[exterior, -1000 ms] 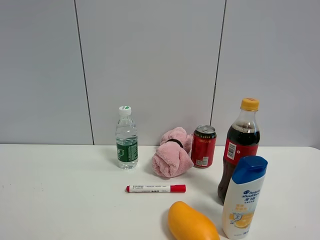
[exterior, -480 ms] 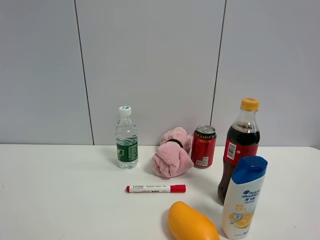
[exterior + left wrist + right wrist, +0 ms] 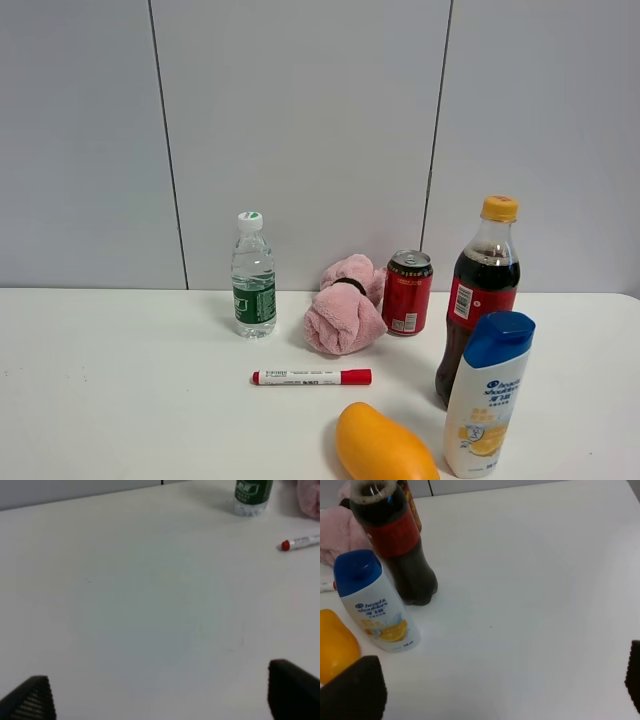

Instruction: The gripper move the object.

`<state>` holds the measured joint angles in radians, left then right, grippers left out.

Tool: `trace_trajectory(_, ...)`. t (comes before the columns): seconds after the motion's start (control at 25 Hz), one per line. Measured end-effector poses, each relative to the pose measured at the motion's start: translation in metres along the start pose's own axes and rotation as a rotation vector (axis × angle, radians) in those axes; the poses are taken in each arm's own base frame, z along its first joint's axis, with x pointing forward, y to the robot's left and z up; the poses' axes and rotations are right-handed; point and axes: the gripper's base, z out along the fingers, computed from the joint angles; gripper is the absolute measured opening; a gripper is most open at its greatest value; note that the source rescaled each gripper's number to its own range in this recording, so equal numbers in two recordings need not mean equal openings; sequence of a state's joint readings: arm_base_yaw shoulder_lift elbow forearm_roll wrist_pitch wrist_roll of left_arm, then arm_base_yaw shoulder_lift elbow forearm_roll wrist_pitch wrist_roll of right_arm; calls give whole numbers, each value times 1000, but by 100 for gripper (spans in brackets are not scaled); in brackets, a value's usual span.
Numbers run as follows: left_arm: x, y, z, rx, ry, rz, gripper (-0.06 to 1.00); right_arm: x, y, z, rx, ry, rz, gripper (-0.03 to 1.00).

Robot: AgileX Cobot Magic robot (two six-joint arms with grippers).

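The white shampoo bottle (image 3: 488, 396) with a blue cap and an orange citrus picture stands upright at the front right of the table, in front of the dark cola bottle (image 3: 475, 297). It also shows in the right wrist view (image 3: 372, 601). My right gripper (image 3: 492, 686) is open and empty, with only its black fingertips (image 3: 354, 690) showing, and stands apart from the shampoo bottle. My left gripper (image 3: 160, 696) is open and empty over bare table. Neither gripper shows in the high view.
A yellow mango (image 3: 383, 446) lies just left of the shampoo bottle. A red marker (image 3: 311, 377), a pink cloth (image 3: 345, 310), a red can (image 3: 408, 292) and a clear water bottle (image 3: 253, 275) stand further back. The white table (image 3: 120, 400) meets a grey wall.
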<state>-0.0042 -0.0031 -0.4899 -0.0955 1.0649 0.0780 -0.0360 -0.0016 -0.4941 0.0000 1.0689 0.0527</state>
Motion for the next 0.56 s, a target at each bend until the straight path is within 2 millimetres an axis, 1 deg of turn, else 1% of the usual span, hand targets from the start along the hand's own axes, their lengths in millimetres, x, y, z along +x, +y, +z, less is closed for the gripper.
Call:
trace_trajectory(0.2, 0, 5, 0, -56, 2, -39, 95, 0, 0, 0, 0, 0, 0, 100)
trace_trajectory(0.56, 0, 6, 0, -65, 2, -47, 95, 0, 0, 0, 0, 0, 0, 100)
